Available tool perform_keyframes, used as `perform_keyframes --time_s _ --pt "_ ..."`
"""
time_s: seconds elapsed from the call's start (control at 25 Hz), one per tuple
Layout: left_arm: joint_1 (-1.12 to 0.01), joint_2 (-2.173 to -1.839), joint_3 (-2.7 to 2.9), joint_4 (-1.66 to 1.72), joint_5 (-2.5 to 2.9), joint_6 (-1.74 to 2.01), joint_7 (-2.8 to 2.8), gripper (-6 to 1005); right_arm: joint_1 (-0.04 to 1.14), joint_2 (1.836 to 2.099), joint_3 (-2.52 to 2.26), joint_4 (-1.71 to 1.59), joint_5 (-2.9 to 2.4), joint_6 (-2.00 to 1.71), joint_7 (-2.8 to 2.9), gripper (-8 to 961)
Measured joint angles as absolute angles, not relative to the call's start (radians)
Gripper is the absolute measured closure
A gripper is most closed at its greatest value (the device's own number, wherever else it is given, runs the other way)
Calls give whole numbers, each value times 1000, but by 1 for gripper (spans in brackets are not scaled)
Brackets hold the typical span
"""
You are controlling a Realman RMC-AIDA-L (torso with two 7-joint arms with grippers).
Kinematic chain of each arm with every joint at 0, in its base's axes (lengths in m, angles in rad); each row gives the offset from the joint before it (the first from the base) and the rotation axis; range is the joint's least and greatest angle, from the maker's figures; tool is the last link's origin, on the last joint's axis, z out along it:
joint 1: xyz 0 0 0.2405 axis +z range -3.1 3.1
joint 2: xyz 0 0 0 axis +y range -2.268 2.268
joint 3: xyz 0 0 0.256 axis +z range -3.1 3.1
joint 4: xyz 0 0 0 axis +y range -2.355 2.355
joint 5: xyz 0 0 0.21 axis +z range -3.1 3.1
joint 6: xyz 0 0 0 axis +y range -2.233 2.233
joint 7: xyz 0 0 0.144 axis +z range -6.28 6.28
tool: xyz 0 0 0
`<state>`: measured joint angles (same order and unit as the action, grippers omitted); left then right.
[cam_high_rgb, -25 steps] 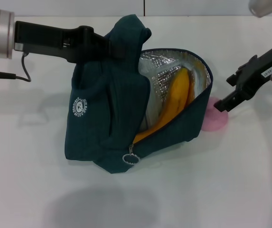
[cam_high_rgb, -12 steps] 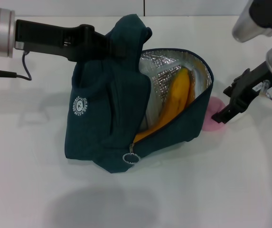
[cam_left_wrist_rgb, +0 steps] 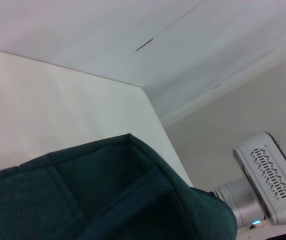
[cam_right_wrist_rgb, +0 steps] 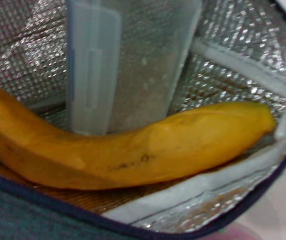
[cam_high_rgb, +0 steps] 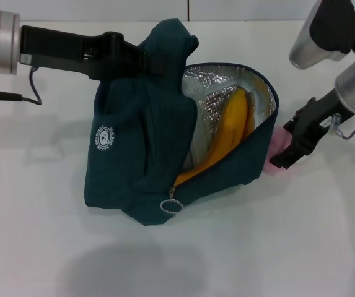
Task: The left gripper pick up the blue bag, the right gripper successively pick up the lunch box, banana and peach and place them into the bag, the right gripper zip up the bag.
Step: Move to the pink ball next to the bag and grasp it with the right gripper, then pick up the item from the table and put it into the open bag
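White tabletop fills the scene, with the action at its right side. Starting at the right gripper: its dark fingers now sit over the peach, which a second ago lay mostly exposed as a pink round just beside the bag's open end. Only a sliver of pink shows past the fingers now, so the gripper has come down and in toward the fruit; the fingers have not yet closed on it. Behind them, the right arm has swung lower and nearer the bag.

That shift suggests the third pick is under way, the peach being the last item outside. The blue bag has not moved: the left gripper stays clamped on the bunched handle fabric, holding the mouth tipped toward the right arm. Inside, the banana lies along the foil lining, and the lunch box stands on edge behind it. The zipper pull hangs at the front, zip open.
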<state>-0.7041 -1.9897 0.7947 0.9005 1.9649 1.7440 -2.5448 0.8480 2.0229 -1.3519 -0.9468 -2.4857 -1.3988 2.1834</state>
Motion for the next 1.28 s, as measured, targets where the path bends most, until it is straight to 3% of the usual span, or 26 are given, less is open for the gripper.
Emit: perform_keyframes --time_s 0.36,0.48,0.88,1.28 --pt "-700 -1991 796 901 1965 1744 -2545 958 840 2020 -1371 -957 -2466 -1394 2184 205" --pt "-699 -1992 796 901 1965 1744 -2545 958 839 2021 -1372 -957 -2465 -1395 2185 430" --pt "-696 -1994 796 900 1965 1745 -2545 958 807 2018 -1331 -1016 -2457 -1412 2195 572" --pt "-696 -1993 795 900 1965 1746 -2545 958 719 2010 -994 -1151 -2299 -1488 2187 652"
